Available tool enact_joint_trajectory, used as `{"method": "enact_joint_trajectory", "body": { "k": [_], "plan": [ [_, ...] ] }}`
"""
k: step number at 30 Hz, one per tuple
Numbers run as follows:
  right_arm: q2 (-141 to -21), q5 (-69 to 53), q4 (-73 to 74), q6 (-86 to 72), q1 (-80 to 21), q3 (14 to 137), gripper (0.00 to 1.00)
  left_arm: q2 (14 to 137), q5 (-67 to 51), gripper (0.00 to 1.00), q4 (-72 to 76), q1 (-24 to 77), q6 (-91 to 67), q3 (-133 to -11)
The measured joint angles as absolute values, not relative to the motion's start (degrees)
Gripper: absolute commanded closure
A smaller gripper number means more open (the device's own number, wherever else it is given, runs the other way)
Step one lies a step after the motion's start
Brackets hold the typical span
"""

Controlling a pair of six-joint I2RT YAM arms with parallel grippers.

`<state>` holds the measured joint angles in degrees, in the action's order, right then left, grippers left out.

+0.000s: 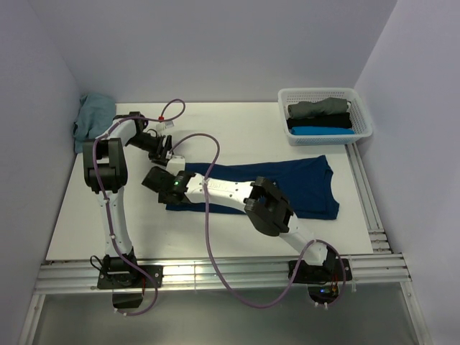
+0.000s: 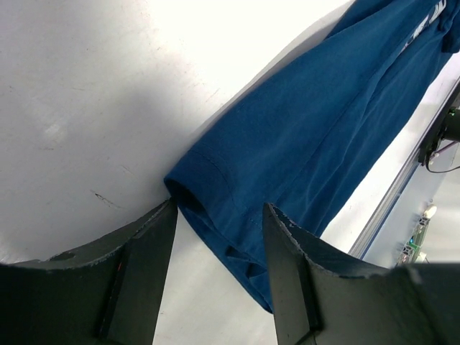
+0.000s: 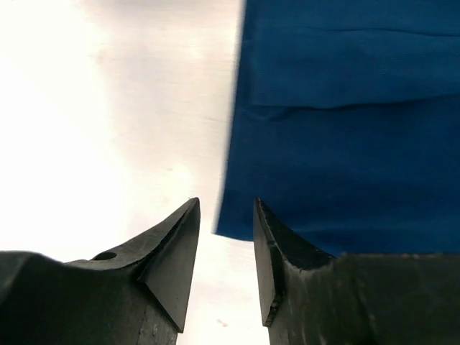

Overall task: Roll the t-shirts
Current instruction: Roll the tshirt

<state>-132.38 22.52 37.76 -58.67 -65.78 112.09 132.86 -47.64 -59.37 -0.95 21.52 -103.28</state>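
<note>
A dark navy t-shirt (image 1: pixel 302 183) lies flat, folded into a long band across the middle of the table; the arms cover its left end. My left gripper (image 1: pixel 169 154) hangs over the far left corner of that end. In the left wrist view its fingers (image 2: pixel 287 237) stand apart, with the hemmed corner of the t-shirt (image 2: pixel 309 129) lying in the gap between them, ungripped. My right gripper (image 1: pixel 157 180) is at the near left corner. Seen from the right wrist, the gripper (image 3: pixel 226 208) is open, and the t-shirt's corner (image 3: pixel 345 144) lies just beyond its tips.
A white basket (image 1: pixel 363 115) at the back right holds grey (image 1: pixel 316 108), black (image 1: pixel 320 122) and bright blue (image 1: pixel 322 131) rolled shirts. A dusty teal cloth (image 1: pixel 92 115) is bunched in the back left corner. Metal rails (image 1: pixel 374 208) run along the right and near edges.
</note>
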Motion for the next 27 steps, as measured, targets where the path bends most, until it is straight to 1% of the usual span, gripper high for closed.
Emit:
{"method": "enact_joint_trajectory", "body": {
  "k": [3, 6, 10, 18, 20, 21, 22, 23, 24, 25, 27],
  "plan": [
    [-134.47, 22.26, 38.61, -58.67, -66.26, 115.85, 0.55, 132.86, -47.51, 0.43, -59.29, -0.91, 21.52, -103.28],
    [-135.35, 22.24, 39.38, -58.94, -66.46, 116.75, 0.52, 132.86, -47.40, 0.43, -59.20, -0.91, 21.45, -103.22],
    [-135.83, 22.24, 41.74, -59.29, -66.54, 116.75, 0.50, 132.79, -47.35, 0.40, -58.94, -0.91, 21.04, -103.07],
    [-138.39, 21.63, 43.07, -59.35, -66.78, 118.06, 0.50, 132.46, -47.07, 0.41, -58.02, -0.08, 19.49, -102.59],
    [-138.91, 21.52, 43.16, -59.35, -66.98, 118.87, 0.53, 132.46, -46.89, 0.43, -57.84, 0.45, 19.09, -102.59],
    [-139.02, 21.58, 43.16, -59.33, -67.05, 118.93, 0.55, 132.46, -46.72, 0.44, -57.71, 0.67, 18.92, -102.59],
    [-139.02, 21.63, 43.29, -59.35, -67.09, 118.93, 0.58, 132.46, -46.59, 0.50, -57.60, 0.93, 18.70, -102.59],
    [-139.02, 21.65, 43.38, -59.40, -67.11, 118.93, 0.60, 132.46, -46.39, 0.52, -57.52, 1.10, 18.52, -102.59],
    [-139.02, 21.71, 43.55, -59.55, -67.09, 118.91, 0.70, 132.46, -45.95, 0.56, -57.19, 1.34, 18.28, -102.52],
    [-139.02, 21.78, 43.62, -59.51, -67.09, 118.83, 0.73, 132.46, -45.69, 0.66, -56.88, 1.50, 18.13, -102.43],
    [-138.82, 21.98, 43.11, -59.92, -67.11, 117.97, 0.79, 132.46, -44.49, 0.76, -55.96, 1.85, 17.80, -102.13]
  ]
}}
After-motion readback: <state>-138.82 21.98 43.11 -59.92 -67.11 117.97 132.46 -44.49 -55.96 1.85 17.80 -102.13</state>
